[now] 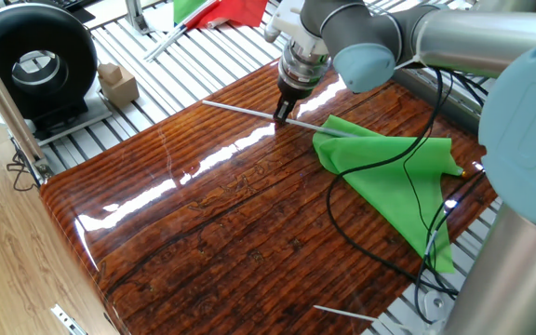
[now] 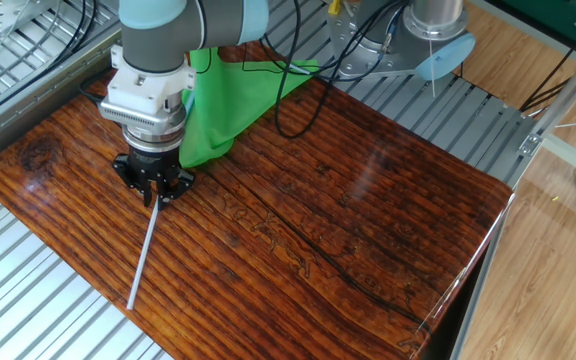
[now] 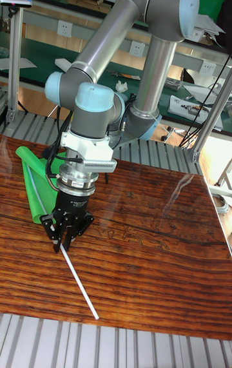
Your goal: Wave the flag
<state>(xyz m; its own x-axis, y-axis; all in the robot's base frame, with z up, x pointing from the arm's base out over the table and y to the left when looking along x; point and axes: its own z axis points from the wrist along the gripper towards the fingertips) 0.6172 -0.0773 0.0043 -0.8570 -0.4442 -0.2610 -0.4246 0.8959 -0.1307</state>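
Observation:
The flag lies flat on the glossy wooden table [image 1: 203, 223]. Its bright green cloth [image 1: 389, 167] is crumpled to the right, and its thin grey-white rod [image 1: 240, 109] runs out to the left. My gripper [image 1: 282, 118] points straight down onto the rod, just beside the cloth. In the other fixed view the gripper [image 2: 155, 198] straddles the rod [image 2: 143, 260], with the cloth [image 2: 218, 100] behind it. The tall view shows the fingers still slightly open around the rod [image 3: 80, 284] at the gripper [image 3: 64, 242], and the rod still rests on the wood.
A black cable [image 1: 380, 251] trails over the cloth and table. A red-and-green flag [image 1: 217, 11], a wooden block [image 1: 117, 82] and a black round device [image 1: 33, 65] sit on the slatted frame at the back left. A second thin rod [image 1: 342, 314] lies at the front edge.

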